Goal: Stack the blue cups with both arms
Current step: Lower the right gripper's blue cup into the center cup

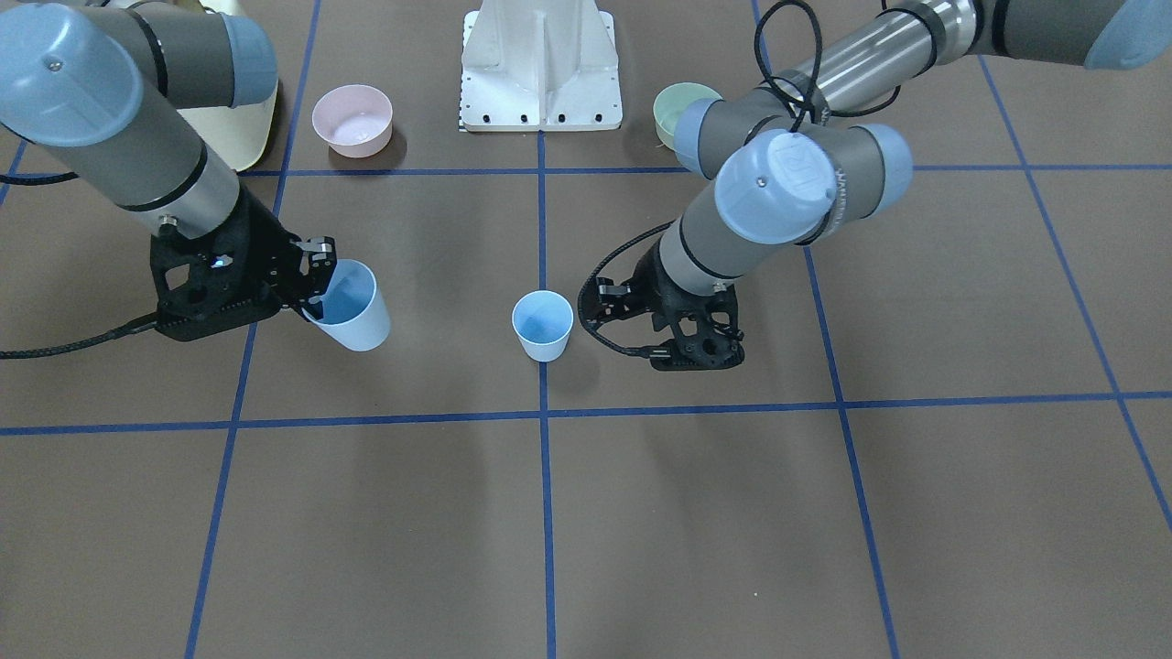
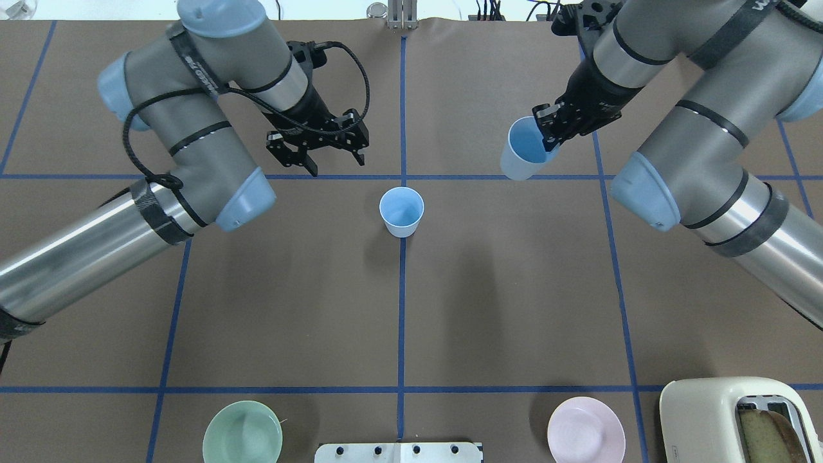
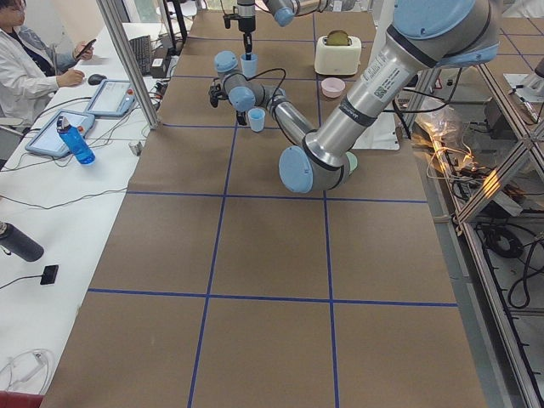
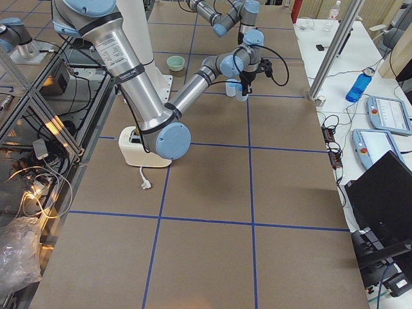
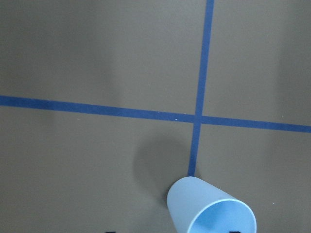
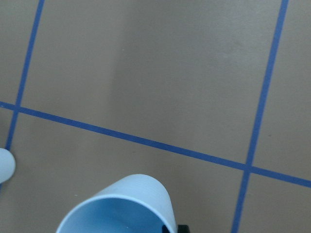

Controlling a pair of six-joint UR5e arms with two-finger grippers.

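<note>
In the front-facing view, the right gripper (image 1: 316, 291) is clamped on the rim of a tilted pale-blue tapered plastic tumbler (image 1: 355, 313). A second pale-blue tumbler (image 1: 543, 326) stands upright on a blue tape line of the brown table (image 1: 732, 531), near the left gripper (image 1: 609, 307). A wide pink bowl (image 1: 352, 120) and a wide pale-green bowl (image 1: 679, 105) flank the white base stand (image 1: 540, 69).

From overhead, the left gripper (image 2: 335, 159) has its fingers spread apart around nothing, clear of the upright tumbler. A cream toaster (image 2: 739, 418) sits at the table's near right corner.

The left wrist view shows the second pale-blue tumbler (image 5: 211, 206) at the bottom edge. The right wrist view shows the held tumbler's mouth at the bottom.
</note>
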